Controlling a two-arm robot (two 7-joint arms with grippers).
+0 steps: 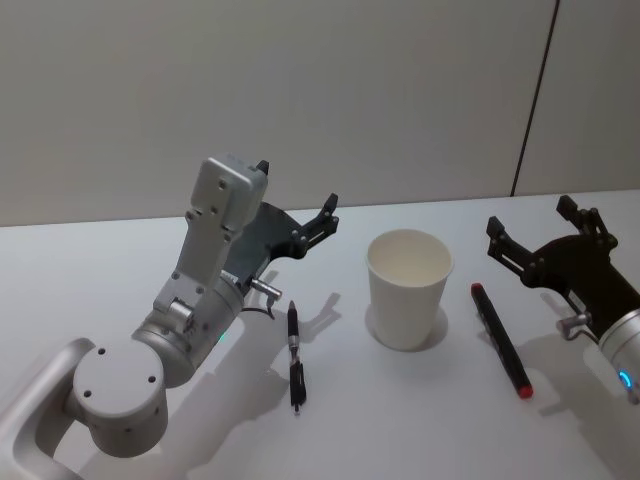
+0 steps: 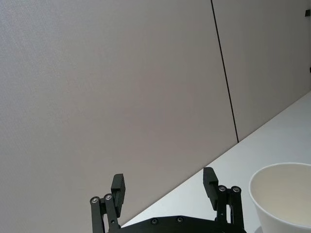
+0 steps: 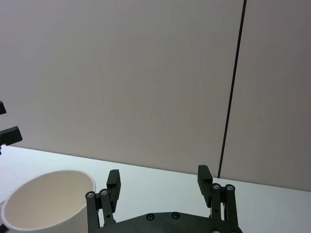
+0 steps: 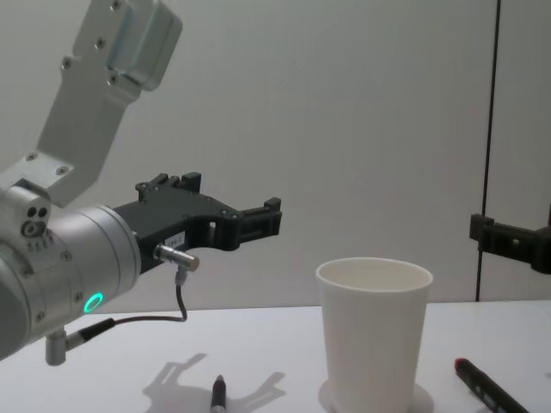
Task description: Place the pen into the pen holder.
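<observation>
Spreading wide under everything, the white counter [image 1: 400, 430] runs back to a pale wall [image 1: 300, 90], with bare surface in front of the things and between them. My left arm [image 1: 195, 300] rises from the near left. The left jaws hang released in the air above the counter, left of the pen holder [image 1: 408, 290] and apart from it. My right arm [image 1: 610, 300] comes in at the right edge. The right jaws are likewise spread, grasping nothing, off the surface and right of the holder. The pen holder stands upright about mid-counter between the two. What I see of its inside is plain white wall, though I cannot make out its bottom for sure. A red-tipped pen [image 1: 500, 340] lies flat just right of it, red end toward me. A black pen [image 1: 294, 355] lies flat on its left, near my left arm and apart from the holder.
</observation>
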